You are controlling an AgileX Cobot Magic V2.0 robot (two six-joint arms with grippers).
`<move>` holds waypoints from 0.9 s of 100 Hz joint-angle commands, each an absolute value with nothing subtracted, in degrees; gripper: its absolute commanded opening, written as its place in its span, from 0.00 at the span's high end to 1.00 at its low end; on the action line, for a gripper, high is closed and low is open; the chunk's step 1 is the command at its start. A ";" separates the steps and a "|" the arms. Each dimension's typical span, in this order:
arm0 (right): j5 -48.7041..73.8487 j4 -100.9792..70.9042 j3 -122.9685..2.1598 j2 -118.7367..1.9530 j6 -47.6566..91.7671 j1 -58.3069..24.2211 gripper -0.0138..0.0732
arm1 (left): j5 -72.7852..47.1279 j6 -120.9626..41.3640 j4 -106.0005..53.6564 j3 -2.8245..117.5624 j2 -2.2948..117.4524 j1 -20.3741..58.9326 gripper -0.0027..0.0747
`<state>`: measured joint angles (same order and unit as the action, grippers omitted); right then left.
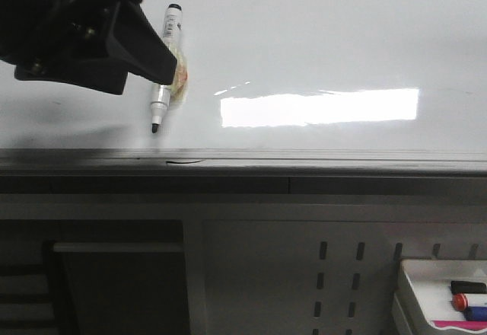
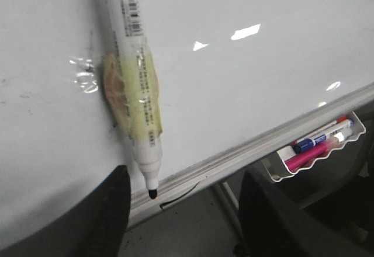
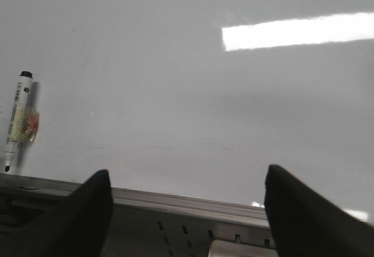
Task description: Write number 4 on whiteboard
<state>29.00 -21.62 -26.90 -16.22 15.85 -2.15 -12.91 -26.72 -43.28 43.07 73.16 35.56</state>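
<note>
At lower right of the front view, a white tray (image 1: 426, 293) of markers hangs on the grey perforated panel (image 1: 304, 274). Above it the whiteboard (image 1: 342, 38) fills the frame, a taped marker (image 1: 166, 68) lying at upper left. The left pincer (image 2: 181, 210) hovers released over it; the right pincer (image 3: 187, 210) is also spread.

A white marker (image 2: 135, 87) lies on the whiteboard (image 2: 245, 87), with yellowish tape around its middle and its black tip near the grey rim. The left gripper (image 2: 187, 210) has its dark fingers (image 2: 111, 216) spread apart. A white tray (image 2: 280, 172) holds coloured markers.
</note>
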 commanded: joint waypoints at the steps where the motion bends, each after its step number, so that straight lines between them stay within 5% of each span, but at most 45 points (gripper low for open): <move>1: 25.02 -21.82 -29.03 -17.39 16.53 -2.15 0.28 | -9.42 -26.90 -44.66 46.14 74.47 35.88 0.47; 31: 25.02 -21.82 -29.03 -17.39 16.53 -2.15 0.28 | -8.31 -26.90 -44.79 47.54 79.33 35.88 0.51; 63: 25.02 -21.82 -29.03 -17.39 16.53 -2.15 0.28 | -4.84 -26.90 -44.90 47.54 80.33 35.88 1.00; 90: 25.15 -21.82 -29.03 -17.39 16.53 -3.39 0.28 | -5.59 -26.90 -44.36 47.54 79.50 36.29 0.99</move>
<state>29.00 -21.62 -26.90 -16.22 15.85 -2.57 -7.99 -26.85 -44.00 45.73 81.73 35.56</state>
